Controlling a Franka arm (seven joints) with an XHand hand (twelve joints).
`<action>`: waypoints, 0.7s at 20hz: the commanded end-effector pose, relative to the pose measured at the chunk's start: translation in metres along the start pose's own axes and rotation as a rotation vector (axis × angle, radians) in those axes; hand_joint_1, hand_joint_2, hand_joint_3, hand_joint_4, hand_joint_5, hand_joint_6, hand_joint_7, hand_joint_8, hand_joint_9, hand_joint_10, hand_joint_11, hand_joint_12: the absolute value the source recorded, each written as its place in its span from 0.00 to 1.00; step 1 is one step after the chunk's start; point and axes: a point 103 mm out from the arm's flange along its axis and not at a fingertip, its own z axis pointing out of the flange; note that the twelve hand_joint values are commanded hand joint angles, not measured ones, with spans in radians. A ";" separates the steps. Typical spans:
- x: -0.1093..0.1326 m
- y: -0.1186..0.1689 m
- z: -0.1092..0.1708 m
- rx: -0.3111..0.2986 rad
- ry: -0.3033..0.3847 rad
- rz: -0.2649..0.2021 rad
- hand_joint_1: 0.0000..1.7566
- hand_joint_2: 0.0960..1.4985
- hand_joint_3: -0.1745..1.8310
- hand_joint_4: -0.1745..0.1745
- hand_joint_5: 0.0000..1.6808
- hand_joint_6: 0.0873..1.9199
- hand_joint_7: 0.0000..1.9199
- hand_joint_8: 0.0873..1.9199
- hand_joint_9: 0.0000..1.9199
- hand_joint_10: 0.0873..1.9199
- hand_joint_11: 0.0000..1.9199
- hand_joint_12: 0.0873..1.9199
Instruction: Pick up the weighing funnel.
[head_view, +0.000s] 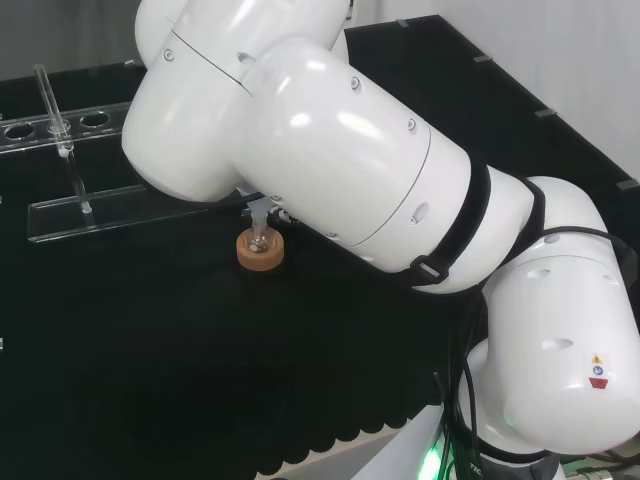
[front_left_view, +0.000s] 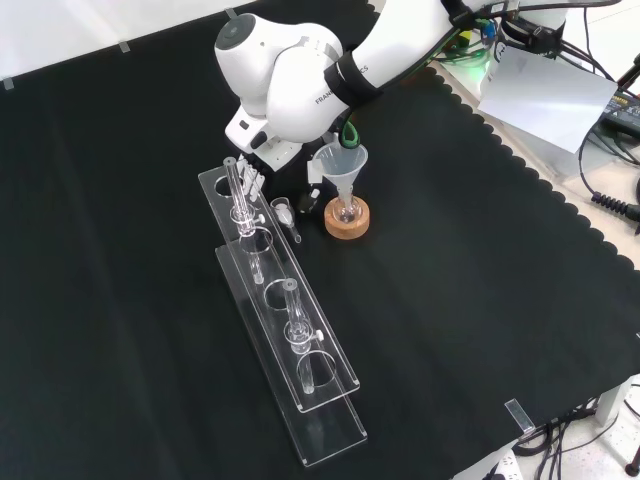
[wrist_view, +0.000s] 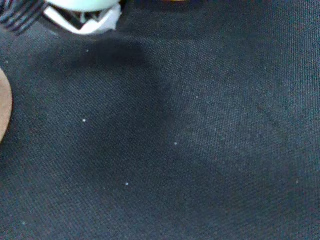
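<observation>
Barely begun: weighing funnel (front_left_view: 285, 213) lies unlifted on the desk (front_left_view: 450, 300) near the cork ring (front_left_view: 347, 222), hand (wrist_view: 85, 22) close by, its grip I cannot tell.

- Bench w/ black cloth (front_left_view: 480, 250) over nearly all of it; cloth edge scalloped along front view's right side.
- Pale bench top (front_left_view: 565, 172) shows past that edge.
- Head view, top right: plain pale surface (head_view: 560, 60) beyond cloth's far edge, wall or panel, can't tell; grey tape tabs (head_view: 545, 113) along that edge.
- Front view, top right: white sheet (front_left_view: 545, 95) off the cloth, black cables (front_left_view: 605, 205) near it.
- Wrist view: cloth weave close up, few pale specks (wrist_view: 84, 120).
- Light even, shadows soft.
</observation>
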 end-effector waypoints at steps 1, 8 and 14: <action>0.001 0.001 0.001 0.007 0.002 -0.001 0.48 0.40 0.38 0.36 0.41 0.38 0.30 0.36 0.45 0.25 0.31 0.64; -0.001 0.001 0.001 0.001 0.007 0.000 0.48 0.40 0.38 0.40 0.45 0.39 0.31 0.36 0.46 0.25 0.31 0.64; -0.001 0.001 0.001 0.003 0.003 0.002 0.48 0.42 0.38 0.46 0.53 0.38 0.31 0.36 0.46 0.25 0.31 0.64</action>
